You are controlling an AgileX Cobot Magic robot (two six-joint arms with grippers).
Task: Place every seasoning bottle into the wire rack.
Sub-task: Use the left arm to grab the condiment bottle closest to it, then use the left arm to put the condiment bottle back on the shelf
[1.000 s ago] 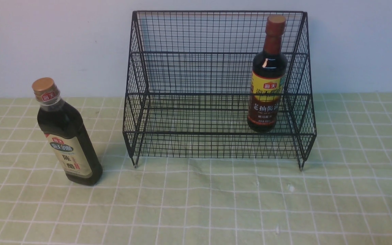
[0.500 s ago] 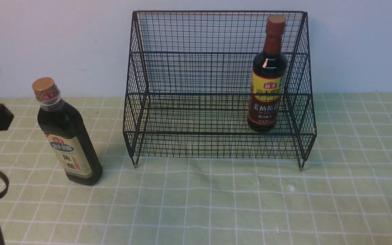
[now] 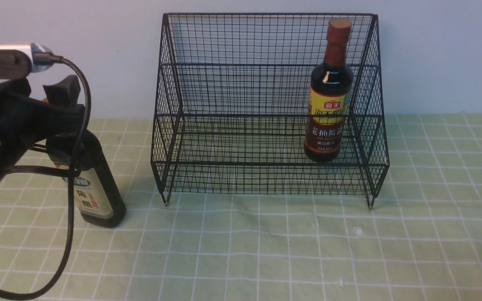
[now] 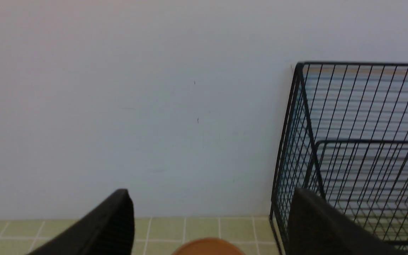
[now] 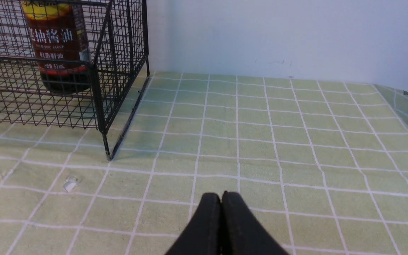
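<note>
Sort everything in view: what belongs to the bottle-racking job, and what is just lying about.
Job: gold-capped bottle, reddish-capped bottle, wire rack, left pincer.
Lying about: checked tablecloth, white scraps.

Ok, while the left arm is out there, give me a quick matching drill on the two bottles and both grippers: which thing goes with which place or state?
Things:
1. gold-capped bottle
2. red-brown-capped bottle
3. left gripper
4. right gripper

Places or states:
A. shut, over bare tablecloth
B. standing in the wire rack, at its right end
C. open, at a bottle's cap
D. on the tablecloth, left of the wire rack

Pairs: 1-D, 2-B, 3-C, 4-A
</note>
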